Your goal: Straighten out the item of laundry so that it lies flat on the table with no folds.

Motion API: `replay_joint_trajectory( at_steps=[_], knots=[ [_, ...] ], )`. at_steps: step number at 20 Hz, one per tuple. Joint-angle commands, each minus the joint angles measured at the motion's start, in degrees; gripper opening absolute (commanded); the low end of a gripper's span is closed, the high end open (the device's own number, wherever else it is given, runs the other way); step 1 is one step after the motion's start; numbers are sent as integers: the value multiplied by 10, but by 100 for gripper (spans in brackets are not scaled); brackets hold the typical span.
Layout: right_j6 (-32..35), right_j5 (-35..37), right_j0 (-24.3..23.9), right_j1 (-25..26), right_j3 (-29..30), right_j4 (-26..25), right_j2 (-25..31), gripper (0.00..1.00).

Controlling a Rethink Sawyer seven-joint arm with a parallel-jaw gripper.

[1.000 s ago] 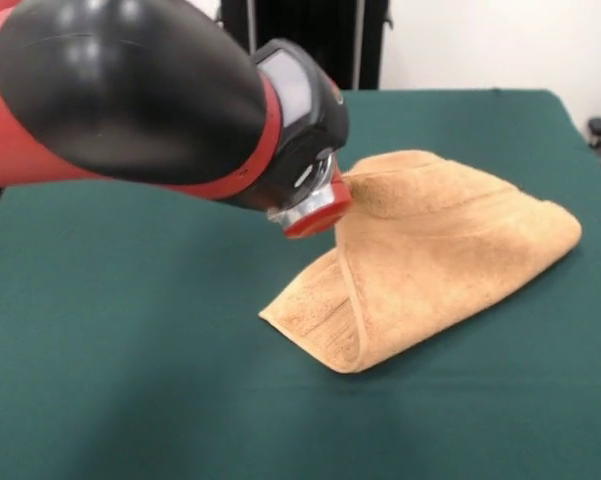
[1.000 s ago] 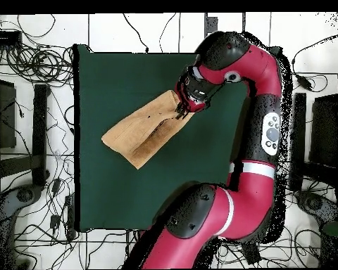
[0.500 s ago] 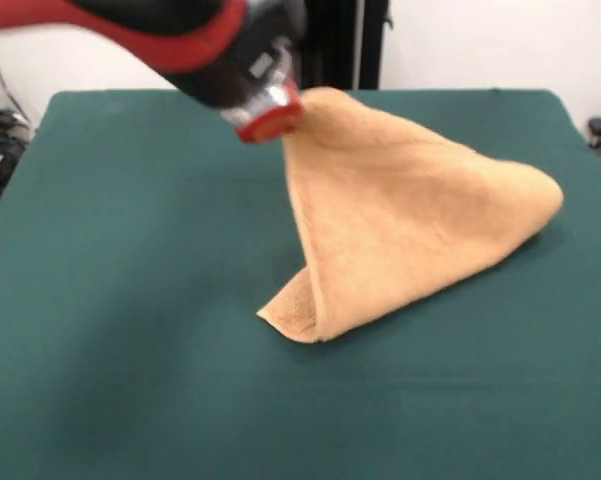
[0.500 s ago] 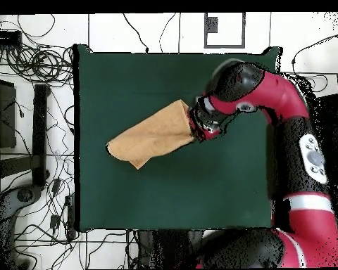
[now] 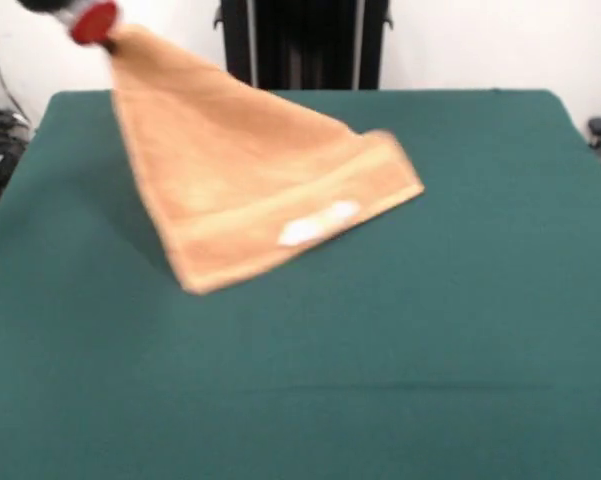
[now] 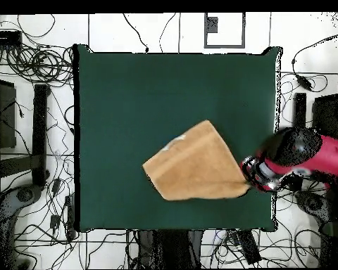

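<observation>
At table (image 6: pixel 129 105) edge, end effector (image 6: pixel 248 177) gripping towel (image 6: pixel 193 165).

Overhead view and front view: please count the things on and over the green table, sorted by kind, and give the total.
Towels: 1, the orange-tan towel, held up by one corner, with a white label.
Robot tools: 1, the red-tipped tool at that corner.
Tables: 1, the green table.
Total: 3
</observation>
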Motion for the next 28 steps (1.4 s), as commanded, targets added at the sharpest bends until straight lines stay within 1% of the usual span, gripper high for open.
replay_joint_trajectory(
  at_steps=[1, 4, 6, 9, 10, 12, 13, 15, 17, 19, 23, 25, 28],
  knots=[
    [-404, -106, -99, -43, 174, -114, 64, 0],
    [-473, -145, -151, -19, 155, -150, 72, 0],
    [-515, -175, -178, 11, 126, -166, 80, 0],
    [-546, -203, -196, 48, 92, -172, 87, 0],
    [-551, -224, -201, 57, 88, -170, 94, 0],
    [-556, -271, -205, 98, 64, -172, 103, 0],
    [-565, -283, -206, 117, 56, -165, 109, 0],
    [-563, -333, -202, 140, 50, -162, 122, 0],
    [-544, -384, -189, 153, 45, -164, 128, 0],
    [-493, -436, -164, 155, 38, -179, 117, 0],
    [-433, -462, -115, 151, 18, -187, 88, 0],
    [-422, -465, -98, 143, 12, -182, 75, 0],
    [-423, -444, -83, 139, 4, -164, 65, 0]
  ],
)
